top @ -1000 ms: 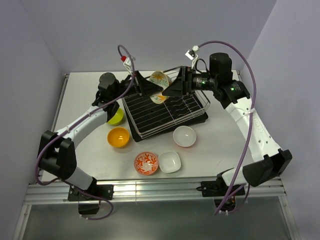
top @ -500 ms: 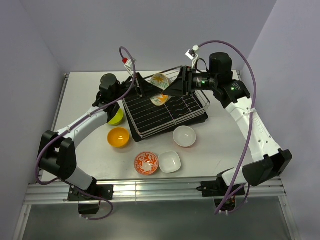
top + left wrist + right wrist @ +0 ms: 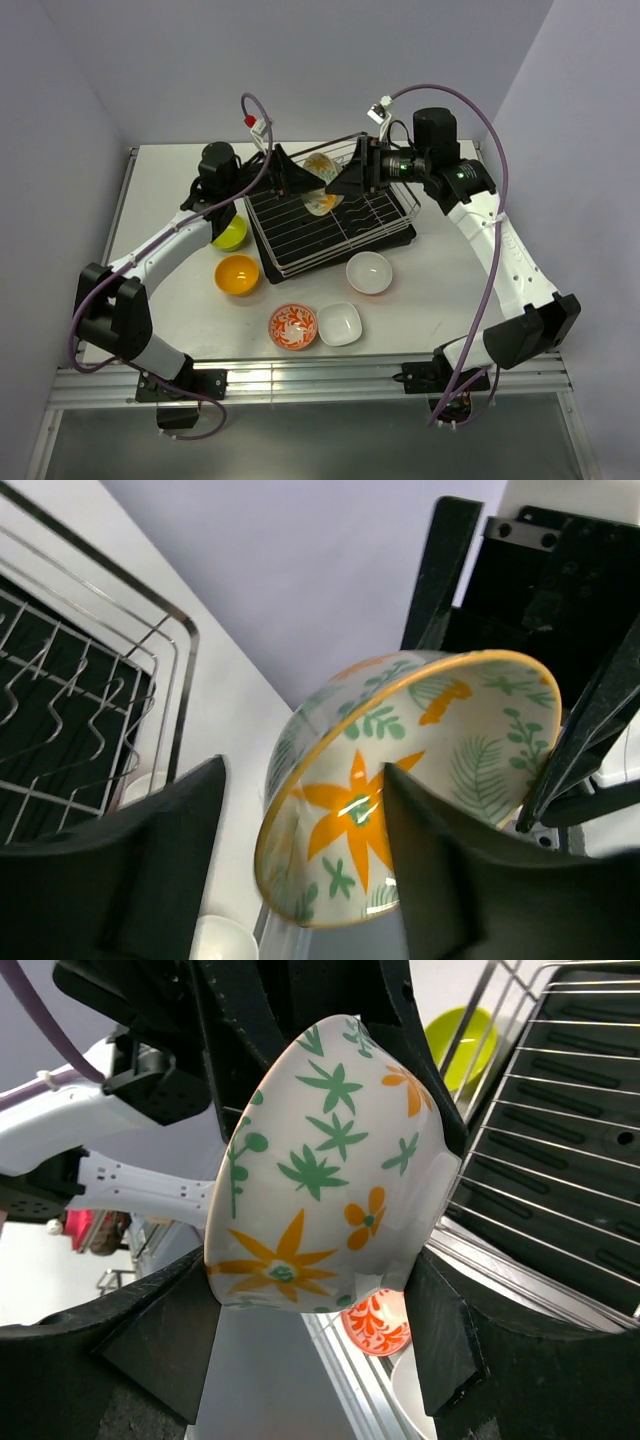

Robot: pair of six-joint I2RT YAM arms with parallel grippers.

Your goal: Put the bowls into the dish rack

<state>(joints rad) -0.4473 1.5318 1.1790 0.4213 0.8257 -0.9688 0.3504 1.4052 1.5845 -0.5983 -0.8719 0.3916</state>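
Currently I see one pale leaf-print bowl (image 3: 320,1160), with green fronds, orange star flowers and a yellow rim, tipped on its side in the air over the far end of the single dish rack (image 3: 350,230). My right hand (image 3: 312,1280) grasps it. My left hand (image 3: 305,790) flanks it, but I cannot tell whether it grips. Five others sit on the tabletop (image 3: 440,290), left and near: lime green bowl (image 3: 231,233), orange bowl (image 3: 237,273), red-and-white bowl (image 3: 292,326), squarish white bowl (image 3: 339,323), round white bowl (image 3: 369,272).
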